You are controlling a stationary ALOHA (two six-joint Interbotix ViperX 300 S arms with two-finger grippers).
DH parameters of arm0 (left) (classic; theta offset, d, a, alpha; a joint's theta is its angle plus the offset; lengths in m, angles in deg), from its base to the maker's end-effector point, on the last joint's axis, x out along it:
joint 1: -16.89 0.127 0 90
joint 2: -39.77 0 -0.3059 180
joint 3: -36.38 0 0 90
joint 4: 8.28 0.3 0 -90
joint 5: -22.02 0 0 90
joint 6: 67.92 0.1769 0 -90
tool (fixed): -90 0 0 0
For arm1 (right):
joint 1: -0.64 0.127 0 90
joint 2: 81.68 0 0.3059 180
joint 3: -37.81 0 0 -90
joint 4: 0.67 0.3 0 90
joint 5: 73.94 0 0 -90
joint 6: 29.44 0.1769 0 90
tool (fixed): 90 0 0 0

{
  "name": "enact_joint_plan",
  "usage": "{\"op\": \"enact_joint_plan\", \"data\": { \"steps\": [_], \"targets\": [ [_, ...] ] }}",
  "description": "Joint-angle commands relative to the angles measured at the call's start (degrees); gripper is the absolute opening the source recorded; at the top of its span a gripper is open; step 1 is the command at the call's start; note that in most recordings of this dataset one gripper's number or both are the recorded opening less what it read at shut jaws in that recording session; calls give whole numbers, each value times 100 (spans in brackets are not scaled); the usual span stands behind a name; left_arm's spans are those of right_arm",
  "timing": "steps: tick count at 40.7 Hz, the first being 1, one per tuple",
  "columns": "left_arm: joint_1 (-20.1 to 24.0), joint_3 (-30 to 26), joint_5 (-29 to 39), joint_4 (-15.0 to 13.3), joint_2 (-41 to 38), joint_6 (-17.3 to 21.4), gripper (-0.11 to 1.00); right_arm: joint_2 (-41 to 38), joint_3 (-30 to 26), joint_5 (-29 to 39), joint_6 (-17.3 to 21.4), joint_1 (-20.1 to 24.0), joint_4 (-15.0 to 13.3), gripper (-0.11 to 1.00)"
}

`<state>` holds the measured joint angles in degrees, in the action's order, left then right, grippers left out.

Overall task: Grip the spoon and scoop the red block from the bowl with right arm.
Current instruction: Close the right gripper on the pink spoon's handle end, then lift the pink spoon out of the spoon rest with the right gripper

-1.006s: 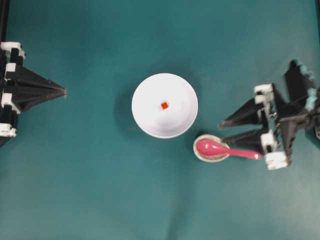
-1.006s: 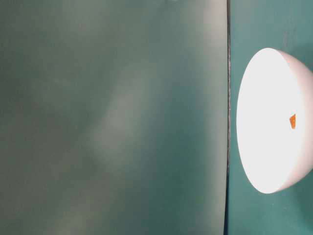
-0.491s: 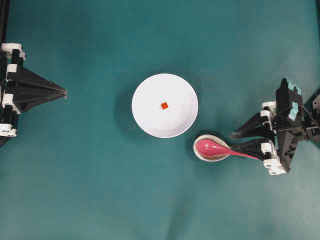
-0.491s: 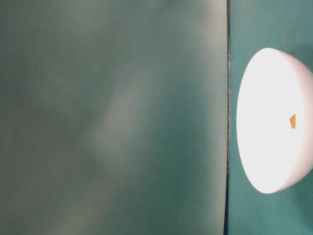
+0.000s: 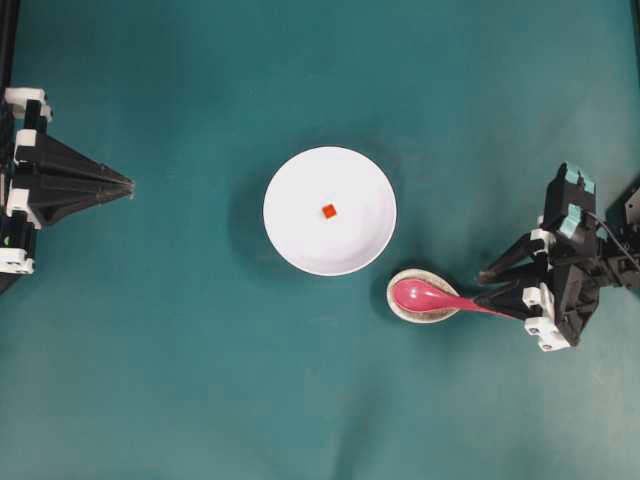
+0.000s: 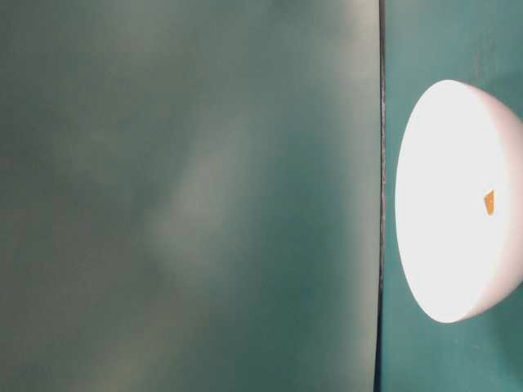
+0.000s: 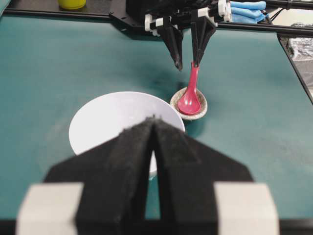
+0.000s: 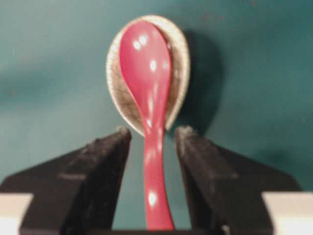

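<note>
The pink spoon [image 5: 425,296] lies with its scoop in a small speckled dish [image 5: 401,306], handle pointing right. My right gripper [image 5: 482,288] is open, one finger on each side of the handle. In the right wrist view the handle of the spoon [image 8: 155,161] runs between the fingertips [image 8: 121,138] with a gap on both sides. The white bowl [image 5: 290,250] stands left of the dish, with the red block [image 5: 328,210] near its middle. My left gripper [image 5: 130,185] is shut, far off to the left.
The dish sits just off the bowl's lower right rim. A black frame rail [image 7: 73,14] runs along the far table edge, with a yellow object [image 7: 72,4] and blue cloths [image 7: 247,11] behind it. Teal table surface surrounds the bowl.
My right gripper has come down, so the spoon's handle now lies between its fingers. Its jaws stayed open. Left arm, bowl and block have not moved.
</note>
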<state>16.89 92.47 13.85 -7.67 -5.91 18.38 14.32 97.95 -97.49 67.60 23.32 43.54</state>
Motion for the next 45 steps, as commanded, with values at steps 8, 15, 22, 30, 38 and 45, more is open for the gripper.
{"op": "enact_joint_plan", "data": {
  "steps": [8, 15, 22, 30, 38, 45],
  "targets": [
    [0, -149, -26, 18, -18, 0, 0, -308, -281, -369, -9, 352, 606, 50],
    [0, -141, -18, 18, -26, 0, 0, -773, -352, -1011, -9, 747, 879, 50],
    [0, -141, 18, 18, -18, 0, 0, -1125, -211, -1758, -62, 1125, 879, 50],
    [0, -149, 53, 18, -18, 0, 0, -1424, 0, -2303, -237, 1397, 896, 50],
    [0, -149, 70, 18, -18, -9, 0, -1538, 158, -2443, -246, 1494, 888, 50],
    [0, -149, 141, 18, -18, -9, 0, -1573, 237, -2619, -246, 1740, 888, 50]
  ]
}}
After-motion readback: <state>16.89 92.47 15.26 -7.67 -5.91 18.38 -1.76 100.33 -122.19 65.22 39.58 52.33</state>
